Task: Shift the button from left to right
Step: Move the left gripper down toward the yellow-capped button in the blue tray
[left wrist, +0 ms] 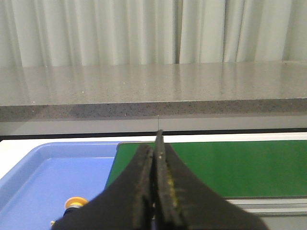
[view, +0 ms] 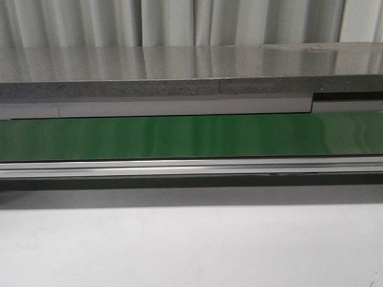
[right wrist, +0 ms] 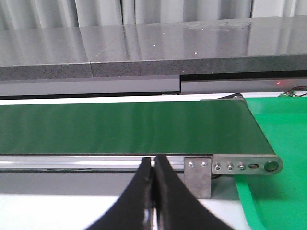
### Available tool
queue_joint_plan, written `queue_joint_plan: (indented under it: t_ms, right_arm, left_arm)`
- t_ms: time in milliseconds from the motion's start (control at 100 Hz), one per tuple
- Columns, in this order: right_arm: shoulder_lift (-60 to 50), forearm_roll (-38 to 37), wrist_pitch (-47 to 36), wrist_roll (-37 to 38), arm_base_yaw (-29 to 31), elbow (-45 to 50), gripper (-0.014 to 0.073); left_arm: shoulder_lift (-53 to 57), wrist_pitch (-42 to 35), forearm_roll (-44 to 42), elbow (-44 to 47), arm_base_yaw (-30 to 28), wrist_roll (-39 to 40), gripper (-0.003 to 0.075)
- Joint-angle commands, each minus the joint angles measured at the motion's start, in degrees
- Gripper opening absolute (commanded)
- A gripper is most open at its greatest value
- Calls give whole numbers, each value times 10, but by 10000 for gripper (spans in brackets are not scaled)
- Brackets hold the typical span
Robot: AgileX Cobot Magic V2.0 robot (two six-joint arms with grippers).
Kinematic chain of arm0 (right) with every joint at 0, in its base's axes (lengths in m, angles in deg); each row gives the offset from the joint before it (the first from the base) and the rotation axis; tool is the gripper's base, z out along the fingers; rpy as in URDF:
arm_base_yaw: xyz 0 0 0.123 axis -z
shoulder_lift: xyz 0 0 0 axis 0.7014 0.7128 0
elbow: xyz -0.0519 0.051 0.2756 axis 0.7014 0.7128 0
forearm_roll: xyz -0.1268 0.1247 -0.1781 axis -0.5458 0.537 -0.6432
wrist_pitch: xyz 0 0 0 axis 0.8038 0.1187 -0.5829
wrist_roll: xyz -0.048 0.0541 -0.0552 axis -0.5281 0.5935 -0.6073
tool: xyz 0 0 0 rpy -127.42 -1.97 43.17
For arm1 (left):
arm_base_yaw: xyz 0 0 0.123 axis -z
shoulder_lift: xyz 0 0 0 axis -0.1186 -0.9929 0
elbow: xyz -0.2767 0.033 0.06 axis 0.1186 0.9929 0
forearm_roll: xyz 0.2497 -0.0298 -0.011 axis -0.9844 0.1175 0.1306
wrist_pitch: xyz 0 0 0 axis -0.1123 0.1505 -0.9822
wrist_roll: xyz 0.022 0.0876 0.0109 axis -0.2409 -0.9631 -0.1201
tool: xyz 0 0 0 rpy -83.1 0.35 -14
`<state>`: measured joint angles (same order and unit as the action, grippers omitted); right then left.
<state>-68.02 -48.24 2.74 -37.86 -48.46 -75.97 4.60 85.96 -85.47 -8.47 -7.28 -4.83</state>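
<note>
The button [left wrist: 76, 203] sits in a blue tray [left wrist: 29, 177] at the left end of the green belt [view: 191, 136], seen only in the left wrist view: its yellow-orange cap shows low in the tray, and the body below it is cut off by the frame and partly hidden behind the left gripper [left wrist: 156, 143]. That gripper hangs over the tray's edge where it meets the belt, its 2 black fingers pressed flat together with nothing between them. In the front view the belt runs across the whole width, with an aluminium rail [view: 191, 167] along its near side, a white table [view: 191, 245] in front and a grey speckled counter [view: 191, 66] behind, backed by pale curtains [view: 179, 21]; neither arm shows there. At the right end, the right wrist view shows the belt's roller end with a metal bracket [right wrist: 198, 175] and a green tray [right wrist: 283, 143] just beside it. The right gripper [right wrist: 153, 165] hovers before the rail, its 2 fingers also clenched together and holding nothing.
</note>
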Motion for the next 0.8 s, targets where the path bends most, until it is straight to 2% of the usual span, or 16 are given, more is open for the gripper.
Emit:
queue_joint_plan:
  t_ms: [0, 790]
  right_arm:
    - [-12, -3, -43, -2, -1, -8, -67]
    - [-12, -3, -43, -2, -1, -8, -67]
  left_arm:
    - [19, -49, 4, 34, 0, 4, -20]
    - [19, -61, 8, 31, 0, 4, -20]
